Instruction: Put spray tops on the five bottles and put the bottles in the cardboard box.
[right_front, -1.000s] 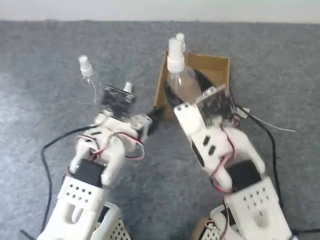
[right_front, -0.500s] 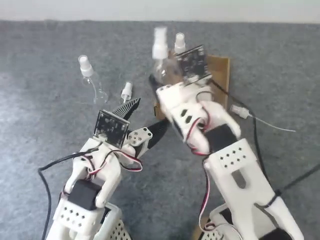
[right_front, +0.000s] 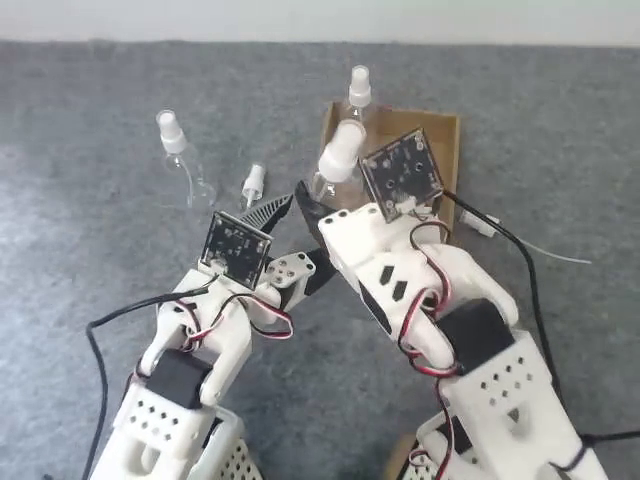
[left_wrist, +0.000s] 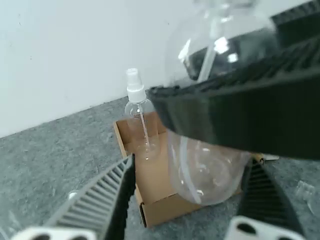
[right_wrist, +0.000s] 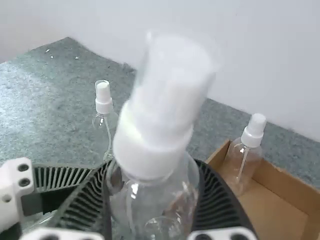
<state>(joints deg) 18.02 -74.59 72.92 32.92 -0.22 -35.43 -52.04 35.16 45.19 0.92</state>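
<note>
My right gripper (right_front: 322, 197) is shut on a clear bottle (right_front: 330, 182) with a white spray top (right_front: 341, 150), held tilted above the carpet at the near left corner of the cardboard box (right_front: 443, 130). In the right wrist view the spray top (right_wrist: 160, 110) rises between my black fingers (right_wrist: 75, 200). My left gripper (right_front: 297, 238) stands open just below that bottle; in its wrist view the bottle (left_wrist: 205, 170) hangs between its two fingers (left_wrist: 100, 200). One capped bottle (right_front: 357, 92) stands in the box. Another capped bottle (right_front: 175, 150) stands on the carpet at the left.
A second white spray top (right_front: 253, 183) lies on the carpet near the left gripper. A loose spray top with its tube (right_front: 482, 223) lies right of the box. White parts of my arms sit at the near edge by the arm bases. Grey carpet (right_front: 90, 220) lies open at the left.
The right arm moved the bottle a little to the left and holds it tilted. The left arm drew back and now has its fingers spread under the bottle.
</note>
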